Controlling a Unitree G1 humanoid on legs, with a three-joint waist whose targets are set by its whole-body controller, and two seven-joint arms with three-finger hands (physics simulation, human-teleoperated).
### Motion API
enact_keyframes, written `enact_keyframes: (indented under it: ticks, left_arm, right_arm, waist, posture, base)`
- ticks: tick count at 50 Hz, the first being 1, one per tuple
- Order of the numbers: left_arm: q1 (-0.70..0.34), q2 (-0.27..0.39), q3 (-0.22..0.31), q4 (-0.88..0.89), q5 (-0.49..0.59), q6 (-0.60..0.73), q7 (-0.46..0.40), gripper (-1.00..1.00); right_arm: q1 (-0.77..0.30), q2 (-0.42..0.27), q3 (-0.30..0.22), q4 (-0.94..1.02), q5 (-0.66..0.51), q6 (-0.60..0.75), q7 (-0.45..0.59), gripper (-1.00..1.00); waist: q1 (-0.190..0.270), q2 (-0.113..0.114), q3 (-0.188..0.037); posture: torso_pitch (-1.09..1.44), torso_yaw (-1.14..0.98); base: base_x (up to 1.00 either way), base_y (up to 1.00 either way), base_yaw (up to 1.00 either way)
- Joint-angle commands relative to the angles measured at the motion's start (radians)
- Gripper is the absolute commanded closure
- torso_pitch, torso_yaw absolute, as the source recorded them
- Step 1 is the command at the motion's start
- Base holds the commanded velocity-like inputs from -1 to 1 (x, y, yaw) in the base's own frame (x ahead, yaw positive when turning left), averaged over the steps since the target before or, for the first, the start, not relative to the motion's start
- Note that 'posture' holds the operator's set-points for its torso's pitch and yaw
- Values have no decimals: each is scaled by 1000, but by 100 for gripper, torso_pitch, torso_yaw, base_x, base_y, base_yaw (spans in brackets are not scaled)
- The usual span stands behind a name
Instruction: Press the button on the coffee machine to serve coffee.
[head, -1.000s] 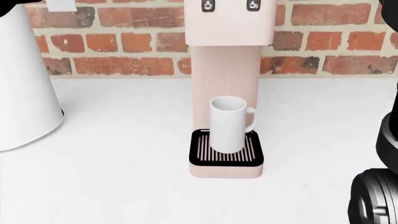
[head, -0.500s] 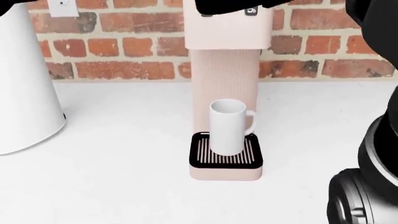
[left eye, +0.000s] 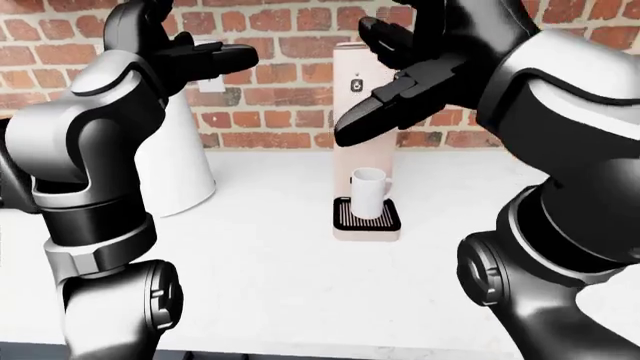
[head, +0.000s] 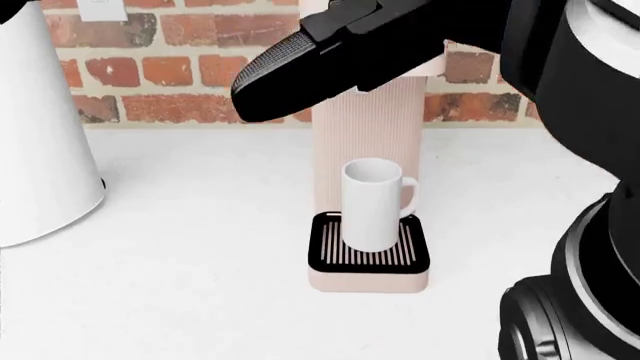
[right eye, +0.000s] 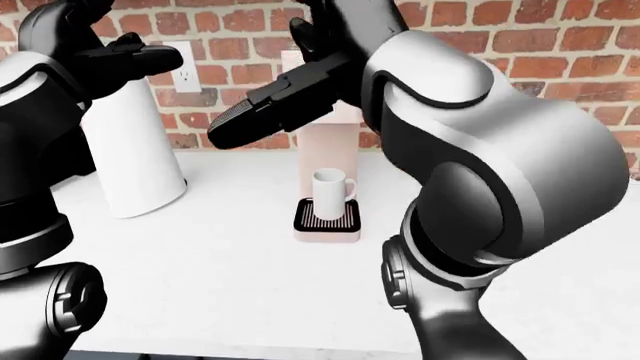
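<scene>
The pale pink coffee machine (left eye: 366, 161) stands against the brick wall, and a white mug (head: 375, 202) sits on its black drip tray (head: 368, 259). A small dark button (left eye: 356, 85) shows on the machine's head in the left-eye view. My right hand (left eye: 364, 78) is raised in front of that head, open, with its black fingers (head: 300, 67) spread. I cannot tell whether a finger touches the button. In the head view the hand hides the buttons. My left hand (left eye: 205, 54) is raised at the upper left, open and holding nothing.
A tall white container (left eye: 178, 169) stands on the white counter (head: 200, 285) to the left of the machine. A wall outlet (right eye: 185, 73) is just right of its upper part. My right arm's grey and black segments (right eye: 470, 150) fill the right side of the eye views.
My right hand has come in from the upper right and now crosses the top of the head view over the machine's buttons. The view has shifted slightly.
</scene>
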Motion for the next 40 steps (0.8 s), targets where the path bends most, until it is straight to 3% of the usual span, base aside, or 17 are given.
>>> enact_keyframes:
  ticks: [1,5,13,18,31,40]
  left_arm:
    - [-31,12,10,-18,1,-25,-1,-100]
    - [-27,13,12,-25,-1,-19,2,-100]
    - [-19,9,11,-36,-5,-15,6,-100]
    - [-19,4,8,-38,-4,-13,9,-100]
    - [-9,0,9,-45,-1,-11,9,-100]
    - [-1,-3,12,-54,-4,-8,13,-100]
  right_arm:
    - [-13,-20,-14,-2,67,0,-63,-100]
    - [18,-64,-18,-1,252,0,-179,-100]
    - [61,-135,-62,7,722,0,-540,-100]
    - [75,-164,-68,18,918,0,-703,-100]
    - [153,-182,-25,-15,1083,-51,-840,-100]
    - [164,-217,-11,-6,1085,-72,-833,-100]
  waist:
    - [0,3,-7]
    - [-1,1,-9]
    - [-2,-6,-11]
    - [-3,-11,-13]
    - [-3,-20,-14]
    - [0,-23,-13]
  posture:
    - [-58,0]
    - [-58,0]
    - [-58,0]
    - [-58,0]
    - [-58,0]
    - [-58,0]
  base:
    - [0,0,0]
    - [0,0,0]
    - [0,0,0]
    - [0,0,0]
    - [0,0,0]
    - [0,0,0]
